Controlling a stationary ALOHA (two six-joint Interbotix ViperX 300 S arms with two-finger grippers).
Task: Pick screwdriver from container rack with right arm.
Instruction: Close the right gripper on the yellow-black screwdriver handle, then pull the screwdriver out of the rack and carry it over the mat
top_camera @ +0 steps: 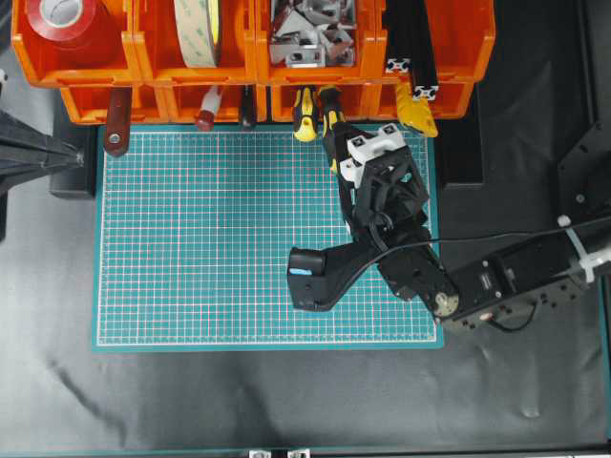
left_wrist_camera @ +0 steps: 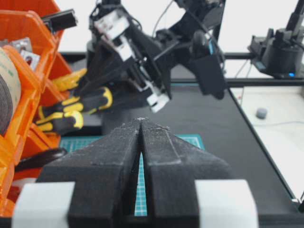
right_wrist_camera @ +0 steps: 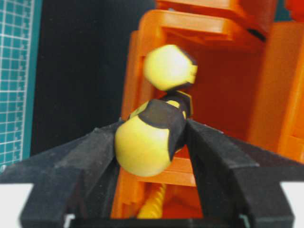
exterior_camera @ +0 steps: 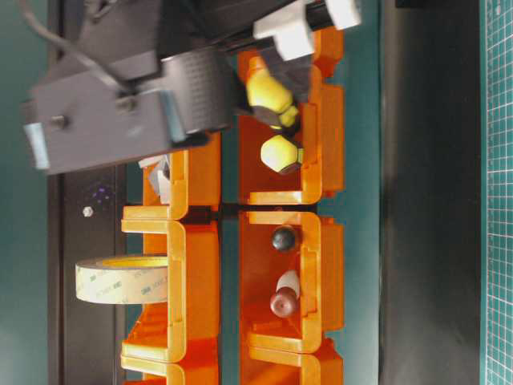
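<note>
The screwdriver (right_wrist_camera: pixel 147 142) has a chunky yellow-and-black handle that sticks out of a front bin of the orange container rack (top_camera: pixel 153 72). My right gripper (right_wrist_camera: pixel 154 123) has a black finger pressed on each side of that handle, shut on it. From overhead the right gripper (top_camera: pixel 336 129) reaches over the mat's far edge to the handle (top_camera: pixel 331 103). A second, stubbier yellow-and-black handle (right_wrist_camera: pixel 170 66) lies just beyond in the same bin. The shaft is hidden inside the rack. My left gripper (left_wrist_camera: pixel 141 121) is shut and empty, at the left side.
The rack bins hold a red tape roll (top_camera: pixel 67 19), a tan tape roll (top_camera: pixel 196 29), metal brackets (top_camera: pixel 310 33) and black bars (top_camera: pixel 410 38). A red-brown handled tool (top_camera: pixel 116 119) hangs out at the front left. A green cutting mat (top_camera: pixel 220 248) lies before the rack.
</note>
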